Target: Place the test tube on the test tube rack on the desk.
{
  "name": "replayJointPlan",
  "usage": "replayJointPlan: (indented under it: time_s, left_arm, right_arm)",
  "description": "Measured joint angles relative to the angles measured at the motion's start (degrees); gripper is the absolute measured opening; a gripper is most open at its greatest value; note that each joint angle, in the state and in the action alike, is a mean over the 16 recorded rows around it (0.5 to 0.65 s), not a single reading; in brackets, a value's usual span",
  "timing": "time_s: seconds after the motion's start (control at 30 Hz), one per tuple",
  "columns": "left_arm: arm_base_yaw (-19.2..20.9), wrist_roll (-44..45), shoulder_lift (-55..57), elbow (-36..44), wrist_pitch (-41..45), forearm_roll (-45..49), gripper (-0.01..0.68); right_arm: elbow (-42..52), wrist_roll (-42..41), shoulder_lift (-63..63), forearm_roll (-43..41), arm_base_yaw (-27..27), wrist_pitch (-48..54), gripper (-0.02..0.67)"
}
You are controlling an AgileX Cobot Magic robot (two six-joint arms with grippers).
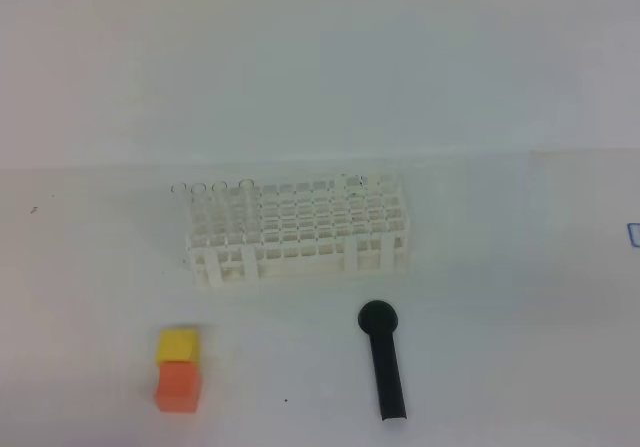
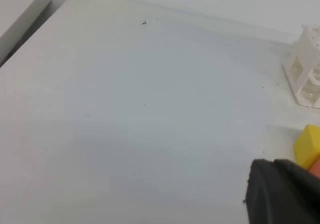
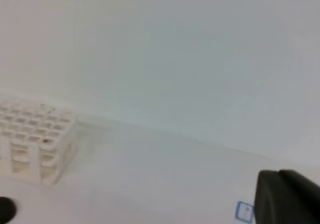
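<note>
White test tube rack (image 1: 298,231) on desk (image 1: 500,317), blue label (image 3: 244,211) perhaps printed, unreadable

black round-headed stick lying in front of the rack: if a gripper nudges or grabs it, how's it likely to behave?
The black stick lies flat on the desk and looks round in section, so a sideways nudge would probably roll it. Its bulbous head may make it curve rather than roll straight. It appears straight and uniform, so likely stiff. The test tube rack stands close behind the head, so contact seems possible.
</note>
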Motion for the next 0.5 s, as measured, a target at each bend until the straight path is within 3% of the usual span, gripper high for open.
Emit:
replayJointPlan:
  time_s: [0.23, 0.5]
  left_arm:
    - [0.00, 0.00, 0.00, 0.00, -0.04, 0.00, -0.001]
    - [0.00, -0.01, 0.00, -0.22, 0.00, -0.02, -0.001]
  right_arm:
    - [4.77, -0.05, -6.79, 2.86, -8.87, 3.13, -0.001]
    - [6.74, 0.12, -9.32, 4.88, -11.25, 2.52, -0.001]
